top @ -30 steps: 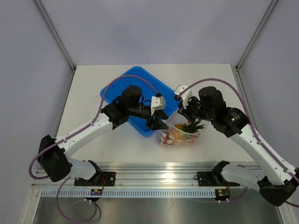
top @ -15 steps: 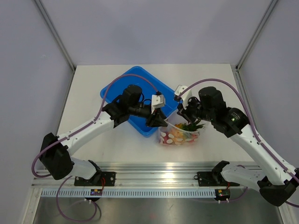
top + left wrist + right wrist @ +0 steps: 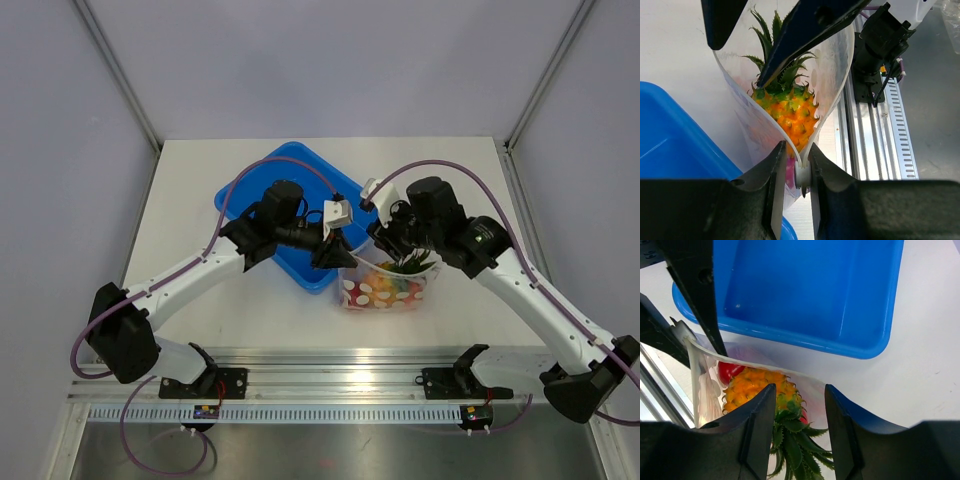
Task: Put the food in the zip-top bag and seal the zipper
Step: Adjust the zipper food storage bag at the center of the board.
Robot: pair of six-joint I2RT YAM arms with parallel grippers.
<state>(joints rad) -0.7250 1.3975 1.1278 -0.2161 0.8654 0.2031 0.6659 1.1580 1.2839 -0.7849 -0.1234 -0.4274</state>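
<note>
The zip-top bag (image 3: 390,292) stands on the desk (image 3: 450,160) at 4 o'clock of the blue tray (image 3: 805,290), mouth up, long axis running 9 to 3. Inside it, the pineapple (image 3: 790,112) points its crown toward 2 o'clock, beside a red fruit (image 3: 729,371). The left gripper (image 3: 798,161) pinches the bag's 9 o'clock mouth corner. The right gripper (image 3: 799,391) hangs over the mouth, jaws apart.

The left pincer (image 3: 796,161) has pinched the zip-top bag (image 3: 836,65) and the right pincer (image 3: 799,396) has opened.
</note>
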